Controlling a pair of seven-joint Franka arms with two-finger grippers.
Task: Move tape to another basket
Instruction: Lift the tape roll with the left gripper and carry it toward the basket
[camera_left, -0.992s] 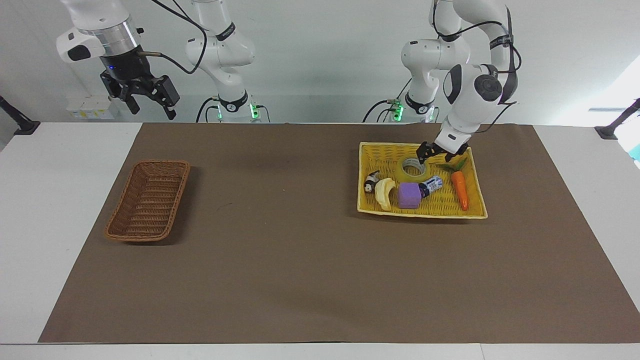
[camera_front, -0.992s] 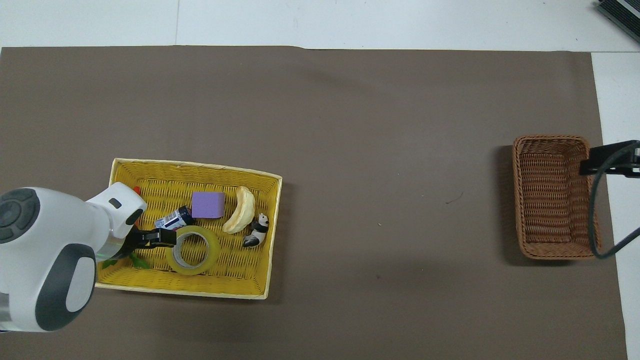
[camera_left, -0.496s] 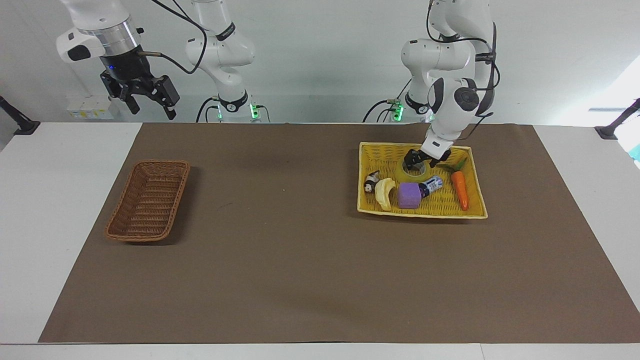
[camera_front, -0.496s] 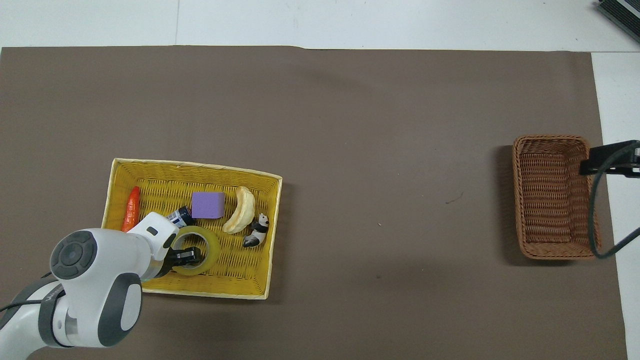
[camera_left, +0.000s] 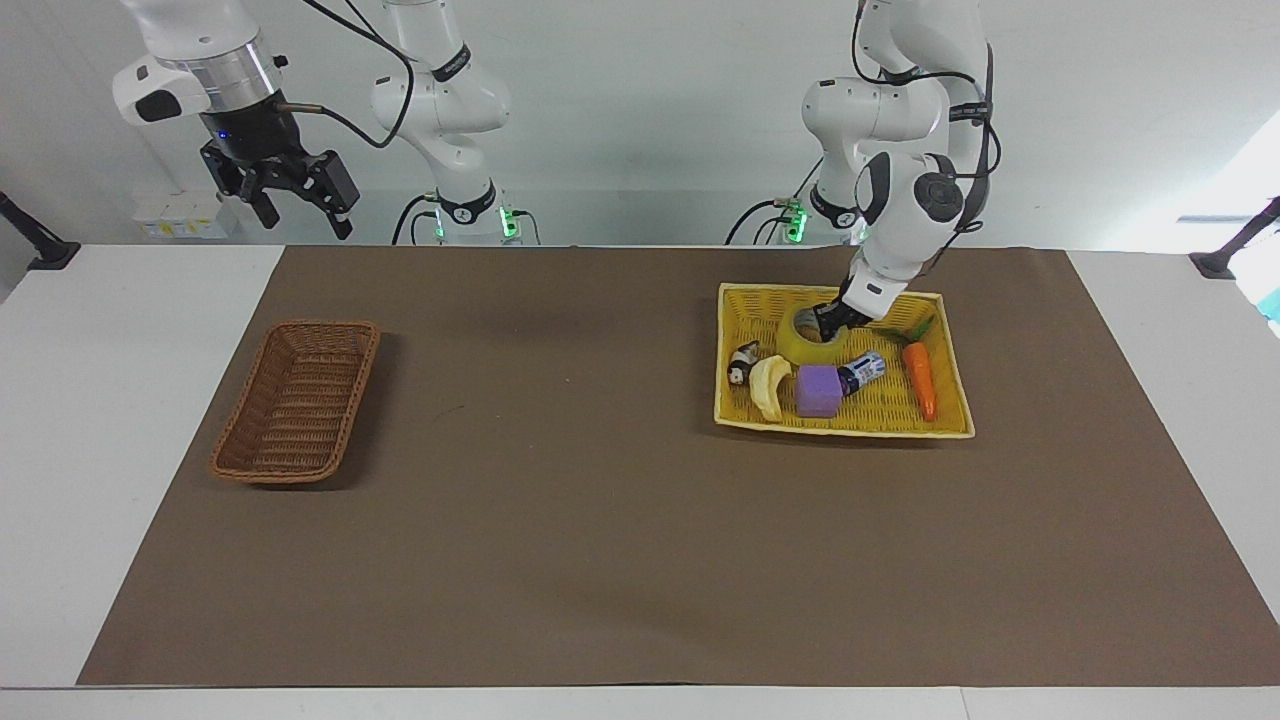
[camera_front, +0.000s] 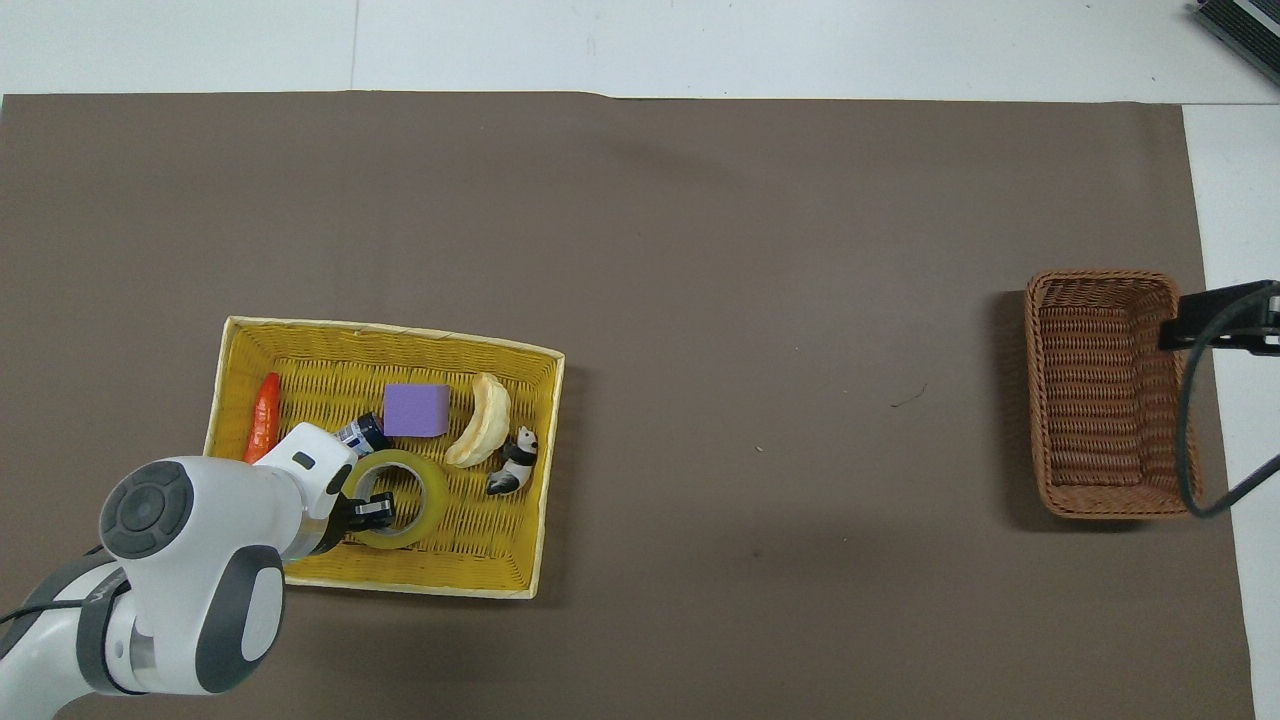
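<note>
The tape (camera_left: 803, 338) is a yellow roll in the large yellow basket (camera_left: 845, 428), at the side nearest the robots, and it lies flat. My left gripper (camera_left: 830, 322) reaches down into the roll and is shut on its wall, one finger inside the core. In the overhead view the tape (camera_front: 425, 490) shows beside the left gripper (camera_front: 372, 511). The brown wicker basket (camera_left: 320, 324) stands empty at the right arm's end of the table. My right gripper (camera_left: 295, 200) waits open, raised above the table's edge near that basket (camera_front: 1100, 275).
The yellow basket (camera_front: 400, 335) also holds a carrot (camera_left: 920, 378), a purple block (camera_left: 820, 390), a small blue-labelled can (camera_left: 865, 370), a pale banana (camera_left: 768, 386) and a panda figure (camera_left: 742, 362). A brown mat covers the table between the baskets.
The left gripper swung over the tape, came down into the roll and closed on its wall; the roll shifted slightly. The right arm has not moved.
</note>
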